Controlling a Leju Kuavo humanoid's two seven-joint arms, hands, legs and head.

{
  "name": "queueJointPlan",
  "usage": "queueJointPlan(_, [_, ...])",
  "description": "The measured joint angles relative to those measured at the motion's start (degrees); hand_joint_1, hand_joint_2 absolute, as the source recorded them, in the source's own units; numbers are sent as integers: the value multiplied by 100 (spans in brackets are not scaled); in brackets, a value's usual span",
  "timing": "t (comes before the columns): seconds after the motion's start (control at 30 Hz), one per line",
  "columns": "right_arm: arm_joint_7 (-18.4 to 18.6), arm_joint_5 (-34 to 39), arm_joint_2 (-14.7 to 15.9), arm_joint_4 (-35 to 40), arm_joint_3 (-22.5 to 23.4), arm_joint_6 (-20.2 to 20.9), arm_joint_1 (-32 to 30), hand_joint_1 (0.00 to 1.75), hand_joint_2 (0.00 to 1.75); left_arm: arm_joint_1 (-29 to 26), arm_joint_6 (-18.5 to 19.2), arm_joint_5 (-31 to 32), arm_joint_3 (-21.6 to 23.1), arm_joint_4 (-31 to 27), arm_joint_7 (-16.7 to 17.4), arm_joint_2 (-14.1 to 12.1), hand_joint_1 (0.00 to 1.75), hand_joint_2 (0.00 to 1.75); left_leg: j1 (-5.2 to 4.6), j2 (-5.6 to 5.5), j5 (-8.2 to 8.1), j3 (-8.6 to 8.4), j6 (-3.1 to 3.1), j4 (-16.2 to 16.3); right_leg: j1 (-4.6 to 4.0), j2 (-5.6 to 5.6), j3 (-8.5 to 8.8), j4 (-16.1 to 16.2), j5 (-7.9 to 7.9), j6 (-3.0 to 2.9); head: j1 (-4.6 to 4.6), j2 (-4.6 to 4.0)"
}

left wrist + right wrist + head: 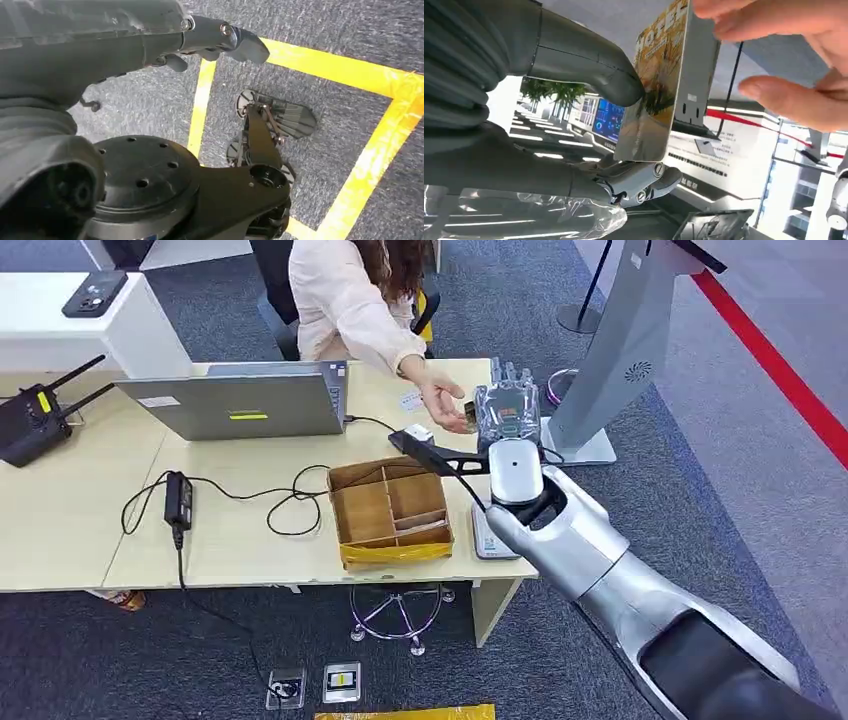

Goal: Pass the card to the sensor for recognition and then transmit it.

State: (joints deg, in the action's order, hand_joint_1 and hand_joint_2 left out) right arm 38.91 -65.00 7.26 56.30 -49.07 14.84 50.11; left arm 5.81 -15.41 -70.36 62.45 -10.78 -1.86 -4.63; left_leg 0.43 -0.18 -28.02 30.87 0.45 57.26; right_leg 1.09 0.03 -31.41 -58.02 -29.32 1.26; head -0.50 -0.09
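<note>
My right hand (508,408), under a clear cover, reaches out over the table's far right part and pinches a hotel card (656,85) between its thumb (589,60) and fingers (639,182). The card (470,412) stands on edge. A person's hand (440,400) reaches in, and their fingertips (729,15) are at the card's far edge, with the thumb a little apart. A black camera bracket is fixed to my right wrist, above the table. My left hand (150,35) hangs over the floor with nothing in it and its fingers straight.
A seated person in a pale shirt (345,300) is behind the table. On the table (60,530) are a grey laptop (245,400), a compartmented cardboard box (390,512), a power brick with cables (178,498) and a router (30,420). A grey kiosk (620,350) stands at the right.
</note>
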Motion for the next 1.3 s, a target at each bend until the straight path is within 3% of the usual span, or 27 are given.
queueJointPlan(0.8, [2, -254, 13, 461, 199, 13, -140, 175, 175, 2, -7, 90, 4, 0, 81, -26, 0, 0, 0, -1, 0, 0, 0, 0, 0, -2, 0, 0, 0, 0, 0, 0])
queueJointPlan(0.83, [2, -260, 13, 472, 223, 17, -157, 101, 175, 2, -9, 92, 7, 0, 81, -26, 0, 0, 0, -1, 0, 0, 0, 0, 0, -2, 1, 0, 0, 0, 0, 0])
queueJointPlan(0.87, [2, -271, 13, 490, 230, 17, -172, 101, 175, 3, -9, 96, 7, 0, 81, -26, 0, 0, 0, -1, 0, 0, 0, 0, 0, -1, 1, 0, 0, 0, 0, 0])
queueJointPlan(0.9, [2, -275, 13, 505, 229, 17, -190, 0, 0, 2, -9, 98, 7, 0, 81, -26, 0, 0, 0, -1, 0, 0, 0, 0, 0, -1, 1, 0, 0, 0, 0, 0])
queueJointPlan(1.3, [-15, -286, 7, 745, 317, 57, -417, 0, 0, 4, -17, 92, 7, 0, 87, -26, 0, 0, 0, -1, 0, 1, 0, -1, 0, -1, 0, 0, 0, 0, 0, 0])
